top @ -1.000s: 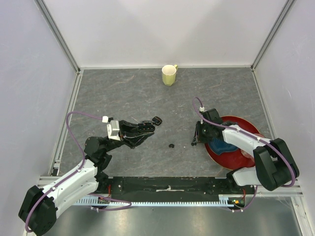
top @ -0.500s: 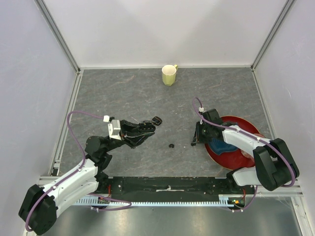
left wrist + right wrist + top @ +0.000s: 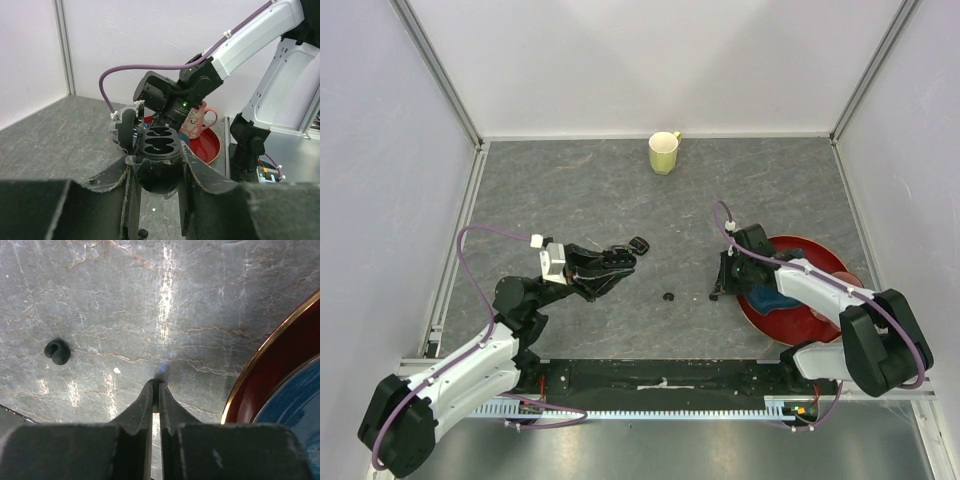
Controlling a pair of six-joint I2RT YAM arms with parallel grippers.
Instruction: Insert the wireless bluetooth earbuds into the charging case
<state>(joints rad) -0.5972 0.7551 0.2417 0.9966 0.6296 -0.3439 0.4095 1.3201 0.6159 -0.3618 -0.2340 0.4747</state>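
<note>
left fingers (image 3: 194,182) clamped | right fingers (image 3: 141,409) nearly together (pointing down)

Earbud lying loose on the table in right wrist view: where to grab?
Likely best: pinch the earbud across its curled body, right gripper coming straight down from above. It lies flat and low on the table, with bare surface all round.
</note>
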